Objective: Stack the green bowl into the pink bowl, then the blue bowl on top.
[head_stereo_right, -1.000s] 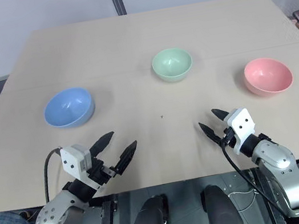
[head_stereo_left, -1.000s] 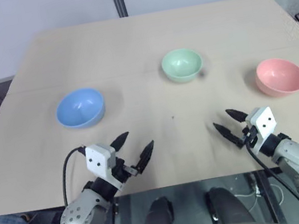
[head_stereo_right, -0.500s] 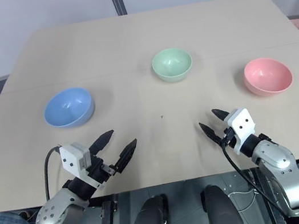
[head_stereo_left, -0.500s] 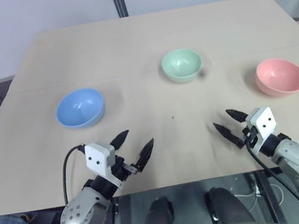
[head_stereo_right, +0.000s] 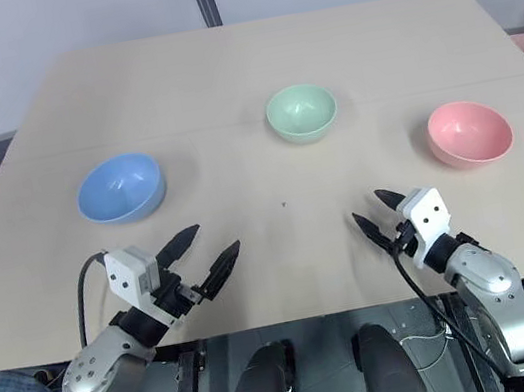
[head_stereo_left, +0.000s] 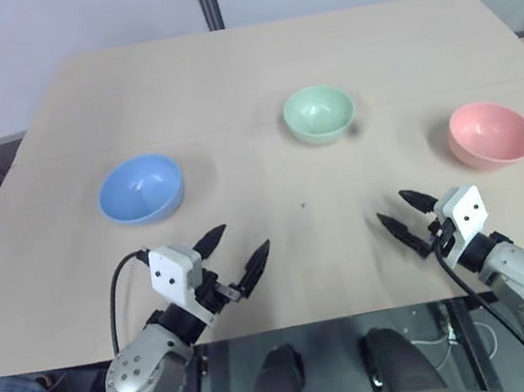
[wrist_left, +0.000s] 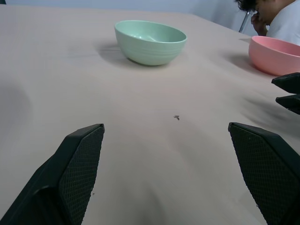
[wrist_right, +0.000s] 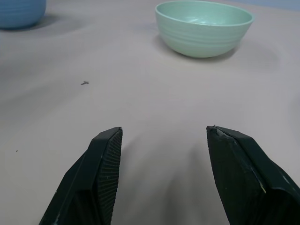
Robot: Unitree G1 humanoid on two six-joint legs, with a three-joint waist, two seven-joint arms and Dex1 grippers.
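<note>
Fingers (wrist_left: 79, 159) are open on both the left gripper (head_stereo_left: 236, 258) and right gripper (head_stereo_left: 406, 215), holding nothing, near the table (head_stereo_left: 249, 66) edge; green bowl (head_stereo_left: 318, 112), pink bowl (head_stereo_left: 490, 132), blue bowl (head_stereo_left: 140, 188) sit apart, unstacked.

bowls: 3 | green bowl (head_stereo_left: 319, 113): 1 | pink bowl (head_stereo_left: 491, 133): 1 | blue bowl (head_stereo_left: 140, 189): 1 | table (head_stereo_left: 249, 66): 1

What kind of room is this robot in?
Probably a lab or test room: a plain table against a bare wall, with just three bowls, blue, green and pink.
</note>
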